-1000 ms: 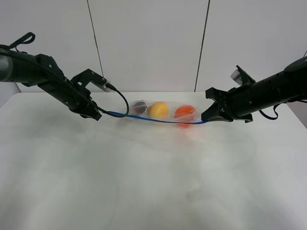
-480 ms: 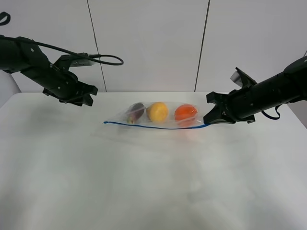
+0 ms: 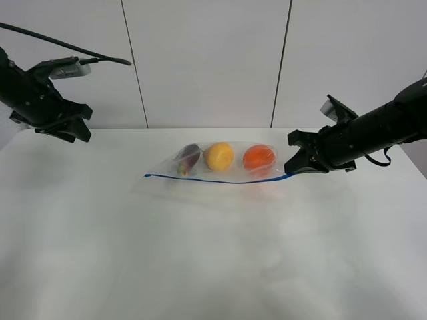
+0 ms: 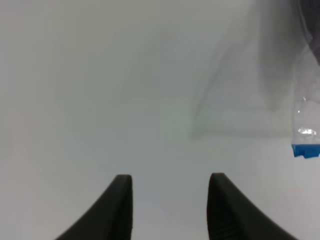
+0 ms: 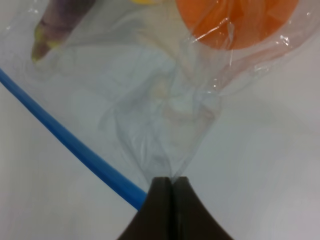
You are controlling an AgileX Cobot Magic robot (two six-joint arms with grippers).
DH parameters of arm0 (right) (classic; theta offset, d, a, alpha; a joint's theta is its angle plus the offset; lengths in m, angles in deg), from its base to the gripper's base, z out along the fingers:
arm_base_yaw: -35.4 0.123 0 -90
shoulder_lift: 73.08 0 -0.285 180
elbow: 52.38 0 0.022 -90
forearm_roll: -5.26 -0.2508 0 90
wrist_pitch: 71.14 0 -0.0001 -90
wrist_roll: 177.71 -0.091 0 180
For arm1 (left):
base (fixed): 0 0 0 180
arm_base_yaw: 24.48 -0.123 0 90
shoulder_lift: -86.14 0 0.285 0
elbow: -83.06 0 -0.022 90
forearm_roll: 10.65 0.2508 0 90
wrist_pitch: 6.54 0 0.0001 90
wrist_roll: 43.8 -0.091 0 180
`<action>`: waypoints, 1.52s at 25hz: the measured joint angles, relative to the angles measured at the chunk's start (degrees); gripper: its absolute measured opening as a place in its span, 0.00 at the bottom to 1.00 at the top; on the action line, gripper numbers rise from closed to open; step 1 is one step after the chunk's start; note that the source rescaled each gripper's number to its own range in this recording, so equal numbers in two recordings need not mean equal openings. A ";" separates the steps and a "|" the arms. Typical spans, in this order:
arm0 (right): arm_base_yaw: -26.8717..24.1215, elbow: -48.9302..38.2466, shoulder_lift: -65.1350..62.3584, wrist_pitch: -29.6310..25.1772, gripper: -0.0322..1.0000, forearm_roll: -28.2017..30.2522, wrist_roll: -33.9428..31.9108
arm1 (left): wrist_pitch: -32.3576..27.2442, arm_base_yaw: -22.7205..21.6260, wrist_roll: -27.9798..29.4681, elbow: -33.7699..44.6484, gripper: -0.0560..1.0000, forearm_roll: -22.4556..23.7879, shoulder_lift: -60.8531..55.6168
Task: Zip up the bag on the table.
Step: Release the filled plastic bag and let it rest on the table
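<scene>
The clear bag [image 3: 220, 168] lies on the white table [image 3: 200, 253] with its blue zipper strip [image 3: 213, 180] along the near edge. Inside are an orange [image 3: 259, 158], a yellow pear [image 3: 219, 156] and a purple eggplant [image 3: 189, 157]. My right gripper [image 3: 291, 169] is shut on the bag's right corner by the zipper end; the right wrist view shows its closed fingertips [image 5: 169, 187] pinching the plastic [image 5: 165, 125] beside the blue strip [image 5: 75, 145]. My left gripper [image 3: 75, 131] is open and empty, raised far left of the bag. Its wrist view [image 4: 170, 210] shows the zipper's left end [image 4: 305, 150] at the edge.
White wall panels stand behind the table. A black cable [image 3: 60, 45] arcs above my left arm. The table's back edge [image 3: 133, 129] runs just behind the bag.
My left gripper has let go of the zipper's left end and pulled away to the left and up. The bag's zipper edge has sagged. My right gripper has stayed put.
</scene>
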 joint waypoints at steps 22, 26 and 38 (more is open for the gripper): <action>0.00 0.00 0.00 -0.31 0.03 1.52 0.06 | 15.20 -4.98 -8.93 26.96 0.70 -4.40 -32.91; 0.00 0.00 0.00 -1.20 0.03 1.90 0.06 | 10.95 -4.98 -8.46 27.03 0.70 -4.51 -39.53; 0.00 0.00 0.00 -1.40 0.03 2.56 0.06 | 2.25 -4.98 -7.55 31.58 0.70 -4.47 -62.84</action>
